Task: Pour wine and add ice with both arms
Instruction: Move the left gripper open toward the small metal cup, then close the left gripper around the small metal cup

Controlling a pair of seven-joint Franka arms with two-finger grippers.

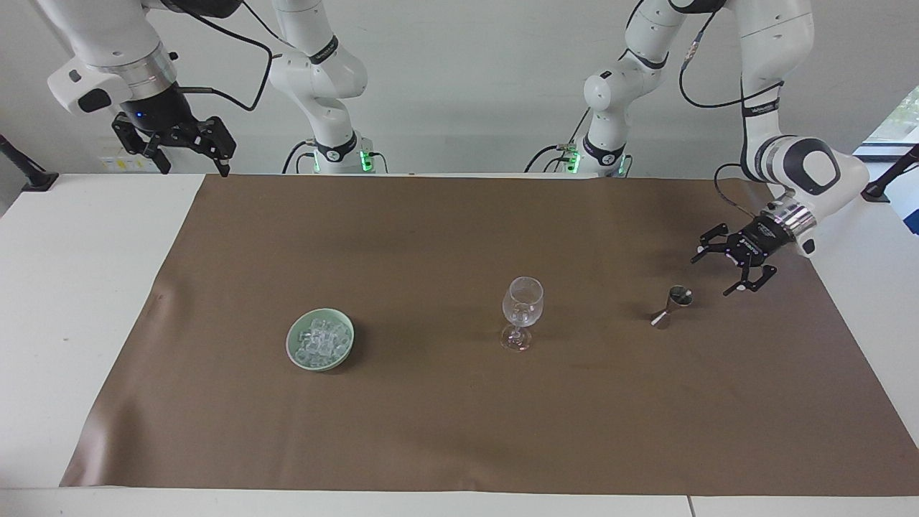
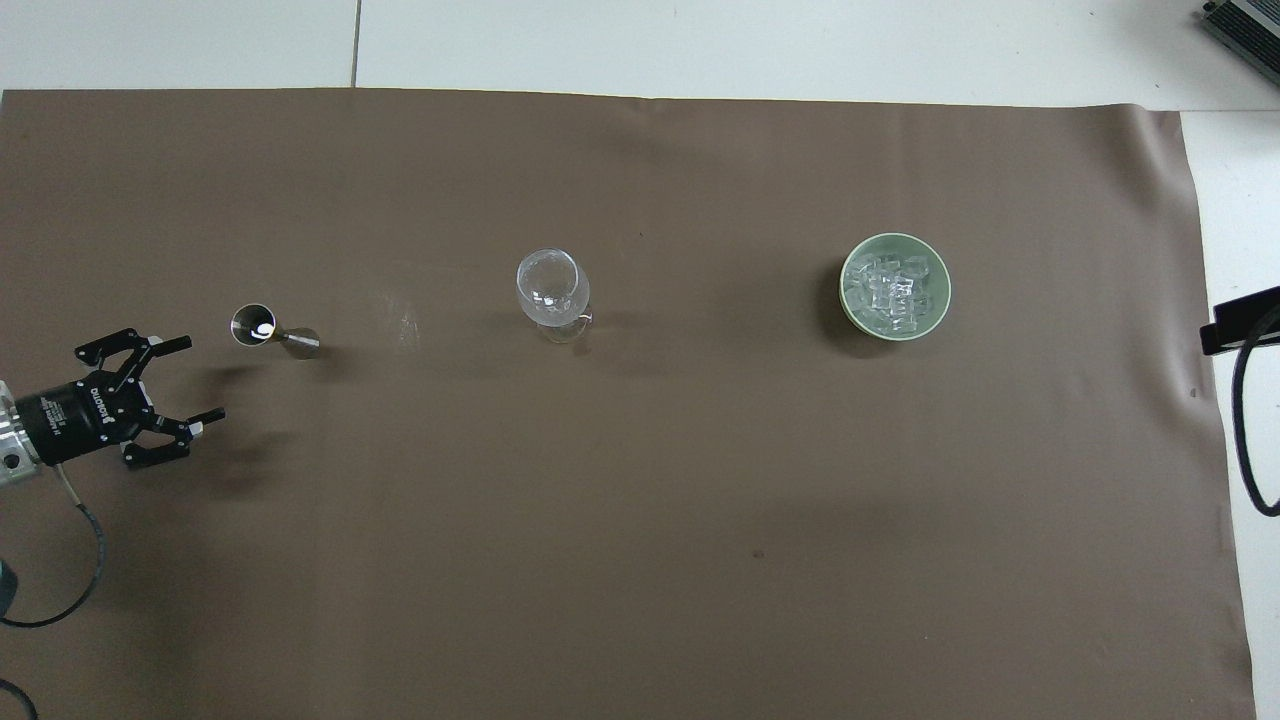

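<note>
The left claw hangs low over the brown mat at the left arm's end of the worktop, its 2 fingers spread wide and holding nothing, pointed toward the small metal jigger that stands just beside it on the mat without touching it. In the overhead view the same claw sits close to the jigger, its wrist and cable trailing off toward the left arm's end. A clear stemmed glass stands upright near the middle of the mat, well apart from the jigger. Toward the right arm's end, a pale green bowl holds the ice, a heap of small clear cubes. The right claw waits raised by the middle of the mat's edge at the right arm's end, fingers open and empty.
</note>
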